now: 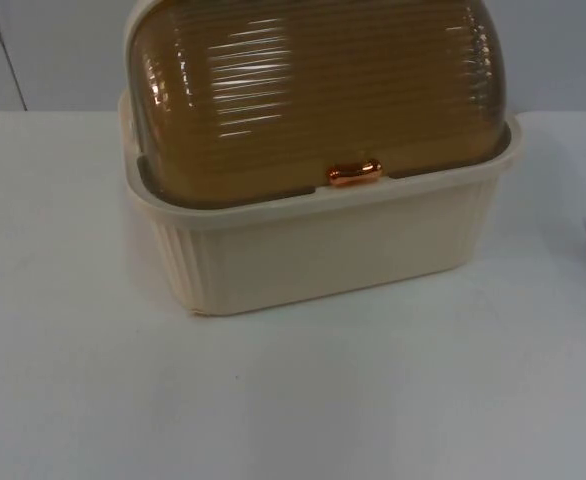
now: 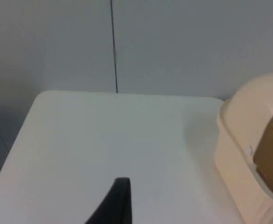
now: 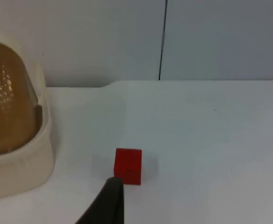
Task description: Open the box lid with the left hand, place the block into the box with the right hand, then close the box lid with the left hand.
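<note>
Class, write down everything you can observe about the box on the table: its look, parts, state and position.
The box is a cream, plastic-looking tub with ribbed walls and a wide rim. A domed, translucent brown lid with fine horizontal ridges covers it and sits shut. A small shiny copper-coloured handle sits at the lid's front edge. The box stands upright on the white table, close to the grey wall behind. The red block lies apart from it on the table, and nothing else touches it.
</note>
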Controlling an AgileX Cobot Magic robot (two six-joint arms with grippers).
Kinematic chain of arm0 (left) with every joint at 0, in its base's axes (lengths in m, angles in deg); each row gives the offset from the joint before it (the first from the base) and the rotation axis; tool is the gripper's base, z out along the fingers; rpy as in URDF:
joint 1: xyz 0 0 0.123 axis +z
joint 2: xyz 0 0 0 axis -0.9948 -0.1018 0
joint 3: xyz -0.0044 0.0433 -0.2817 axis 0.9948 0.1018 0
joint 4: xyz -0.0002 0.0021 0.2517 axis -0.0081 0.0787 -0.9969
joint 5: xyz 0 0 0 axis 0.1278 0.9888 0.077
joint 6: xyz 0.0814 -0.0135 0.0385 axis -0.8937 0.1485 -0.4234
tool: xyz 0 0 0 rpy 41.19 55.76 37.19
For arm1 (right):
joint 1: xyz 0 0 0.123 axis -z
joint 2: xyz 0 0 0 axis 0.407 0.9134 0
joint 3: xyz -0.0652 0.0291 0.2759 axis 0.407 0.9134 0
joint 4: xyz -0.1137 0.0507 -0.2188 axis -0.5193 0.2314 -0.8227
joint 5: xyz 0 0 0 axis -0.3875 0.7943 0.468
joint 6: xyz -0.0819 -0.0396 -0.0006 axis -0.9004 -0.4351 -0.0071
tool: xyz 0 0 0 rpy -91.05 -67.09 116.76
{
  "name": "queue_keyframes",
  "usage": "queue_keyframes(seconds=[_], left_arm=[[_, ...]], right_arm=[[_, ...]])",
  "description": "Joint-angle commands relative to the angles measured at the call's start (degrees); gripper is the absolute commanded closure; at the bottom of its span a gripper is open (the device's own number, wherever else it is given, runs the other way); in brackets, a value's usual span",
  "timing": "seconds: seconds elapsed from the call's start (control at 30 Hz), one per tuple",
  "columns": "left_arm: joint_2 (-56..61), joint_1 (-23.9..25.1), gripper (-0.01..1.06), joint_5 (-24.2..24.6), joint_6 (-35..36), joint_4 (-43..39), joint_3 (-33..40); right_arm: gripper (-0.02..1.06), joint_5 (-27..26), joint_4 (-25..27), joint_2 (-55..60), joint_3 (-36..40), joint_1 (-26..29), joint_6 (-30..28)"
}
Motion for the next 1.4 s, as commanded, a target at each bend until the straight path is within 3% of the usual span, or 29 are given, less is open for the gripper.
queue_keyframes(seconds=[0.0, 0.13, 0.33, 0.4, 0.5, 0.57, 0.73, 0.87, 0.9, 1.0, 1.03, 1.13, 1.37], left_arm=[[-3.7, -0.3, 0.0, -1.9, 0.2, 0.7, -1.4], [-8.1, -0.3, 0.0, -5.2, 0.2, 0.7, -1.6], [-15.6, -0.4, 0.0, -8.9, -2.1, 3.1, -1.6], [-18.6, -0.3, 0.0, -9.3, -5.4, 5.9, -2.2], [-21.3, -0.7, 0.0, -9.2, -10.9, 10.3, -3.2], [-24.9, -3.9, 0.0, -8.9, -15.5, 13.2, -4.9], [-31.1, -14.3, 0.0, -8.9, -18.7, 12.1, -9.5], [-38.4, -27.7, 0.0, -8.9, -19.3, 0.7, -14.1], [-38.4, -27.7, 0.0, -8.9, -19.3, 0.7, -14.1], [-43.6, -36.8, 0.0, -9.0, -19.3, -11.6, -15.4], [-43.6, -36.8, 0.0, -9.0, -19.3, -11.6, -15.4], [-49.6, -45.1, 0.0, -8.6, -17.8, -25.7, -15.4], [-57.0, -52.5, 0.0, -8.5, -10.4, -40.3, -15.4]], right_arm=[[0.0, -4.1, -0.2, 3.6, -0.9, -0.2, 0.2], [0.0, -7.7, 1.8, 8.5, -2.0, -0.2, -0.8], [0.0, -9.0, 10.6, 14.6, -4.0, -0.2, -5.7], [0.0, -9.1, 14.0, 15.6, -4.3, -0.2, -8.4], [0.0, -9.1, 14.5, 16.5, -4.3, -0.2, -9.6], [0.0, -9.1, 14.4, 16.6, -4.3, -0.2, -10.1], [0.0, -9.2, 14.4, 16.6, -4.3, -0.2, -10.1], [0.0, -9.0, 13.0, 16.6, -4.8, -0.2, -10.1], [0.0, -9.0, 13.0, 16.6, -4.8, -0.2, -10.1], [0.0, -9.1, 11.5, 16.6, -4.8, -0.2, -10.1], [0.0, -9.1, 11.5, 16.6, -4.8, -0.2, -10.1], [0.0, -9.0, 11.5, 16.6, -4.8, -0.2, -10.1], [0.0, -9.5, 10.2, 16.6, -4.8, -0.2, -10.1]])
